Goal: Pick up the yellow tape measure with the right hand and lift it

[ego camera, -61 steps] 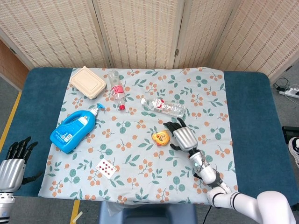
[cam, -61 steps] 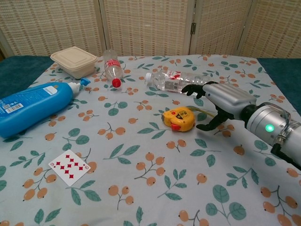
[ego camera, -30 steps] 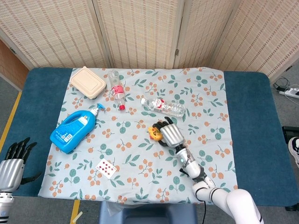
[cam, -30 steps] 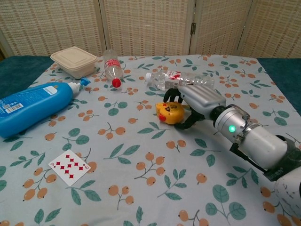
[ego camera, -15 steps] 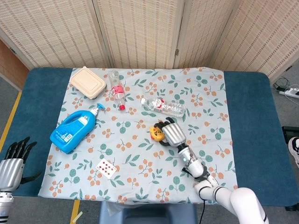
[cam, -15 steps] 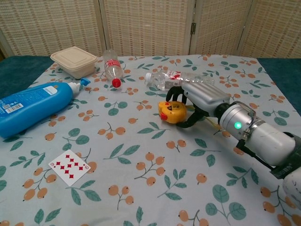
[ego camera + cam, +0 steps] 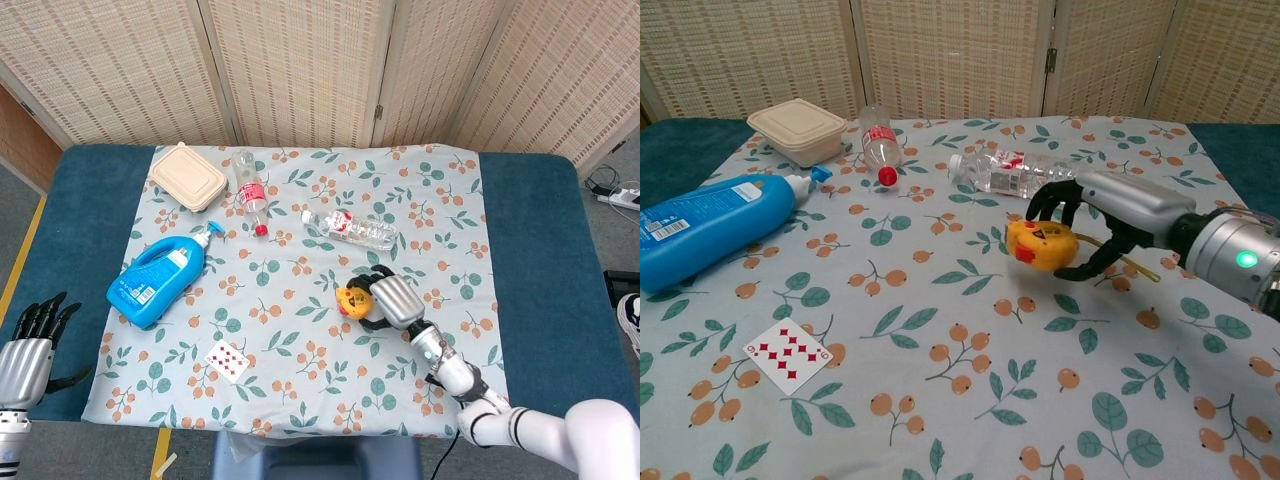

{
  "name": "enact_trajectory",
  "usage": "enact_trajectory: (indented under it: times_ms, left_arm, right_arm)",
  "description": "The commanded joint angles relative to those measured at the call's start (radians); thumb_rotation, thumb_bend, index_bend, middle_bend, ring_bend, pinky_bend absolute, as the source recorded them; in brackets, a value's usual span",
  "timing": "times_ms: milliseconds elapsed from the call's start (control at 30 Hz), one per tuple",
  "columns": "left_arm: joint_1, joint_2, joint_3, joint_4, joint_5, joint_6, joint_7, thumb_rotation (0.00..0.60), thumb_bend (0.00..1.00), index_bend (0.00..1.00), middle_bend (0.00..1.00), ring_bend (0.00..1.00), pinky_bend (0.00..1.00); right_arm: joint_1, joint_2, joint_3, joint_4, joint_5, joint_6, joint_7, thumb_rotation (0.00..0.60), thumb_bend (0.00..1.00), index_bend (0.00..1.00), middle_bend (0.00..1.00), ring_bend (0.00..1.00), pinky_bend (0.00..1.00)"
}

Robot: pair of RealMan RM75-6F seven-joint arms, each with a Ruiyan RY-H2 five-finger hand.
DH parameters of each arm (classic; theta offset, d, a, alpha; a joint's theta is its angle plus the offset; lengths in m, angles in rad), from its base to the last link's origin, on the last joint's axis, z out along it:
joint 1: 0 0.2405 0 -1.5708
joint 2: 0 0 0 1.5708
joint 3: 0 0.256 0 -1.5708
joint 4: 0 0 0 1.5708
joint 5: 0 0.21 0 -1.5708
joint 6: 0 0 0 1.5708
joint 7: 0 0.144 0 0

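The yellow tape measure (image 7: 1039, 245) with a red button is held in my right hand (image 7: 1100, 222), whose dark fingers curl around it from the right; its yellow tape trails out behind the hand. In the head view the tape measure (image 7: 352, 300) and the right hand (image 7: 392, 302) show right of the cloth's middle. Whether the tape measure hangs off the cloth or touches it I cannot tell. My left hand (image 7: 28, 348) hangs at the far left, above the table, fingers apart and holding nothing.
On the floral cloth (image 7: 940, 330) lie a blue detergent bottle (image 7: 710, 222), a beige lunch box (image 7: 797, 130), a small red-capped bottle (image 7: 877, 150), a clear plastic bottle (image 7: 1005, 172) just behind the hand, and a playing card (image 7: 787, 354).
My right hand has closed round the tape measure and carried it to the right and toward me. The left hand has not moved.
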Motion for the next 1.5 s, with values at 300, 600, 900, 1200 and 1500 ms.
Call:
enact_trajectory:
  times_ms: [300,600,900,1200,1500]
  left_arm:
    - [-0.007,-0.012,0.003,0.003,0.002,-0.013,0.001,0.600,0.19,0.17,0.06,0.08,0.00]
    - [-0.009,-0.009,0.004,-0.003,0.007,-0.011,-0.004,0.600,0.18,0.16,0.06,0.08,0.00]
    - [-0.010,-0.006,0.006,-0.009,0.006,-0.014,-0.001,0.600,0.18,0.16,0.06,0.08,0.00]
    - [-0.010,-0.001,0.009,-0.015,0.003,-0.020,-0.003,0.600,0.18,0.15,0.06,0.07,0.00]
    - [-0.008,0.003,0.009,-0.017,0.003,-0.015,-0.007,0.600,0.18,0.15,0.06,0.07,0.00]
  right_arm:
    - [-0.107,0.100,-0.108,-0.048,-0.001,-0.004,-0.090,0.600,0.37,0.18,0.27,0.32,0.13]
    - [-0.173,0.012,-0.126,0.091,-0.093,0.158,-0.013,0.600,0.37,0.00,0.00,0.10,0.02]
    - [-0.188,-0.021,-0.130,0.139,-0.111,0.165,0.010,0.600,0.37,0.00,0.00,0.08,0.02]
    - [-0.183,-0.057,-0.109,0.169,-0.096,0.136,-0.011,0.600,0.37,0.00,0.00,0.06,0.00]
    - [-0.158,-0.092,-0.072,0.196,-0.088,0.122,-0.024,0.600,0.37,0.00,0.00,0.05,0.00]
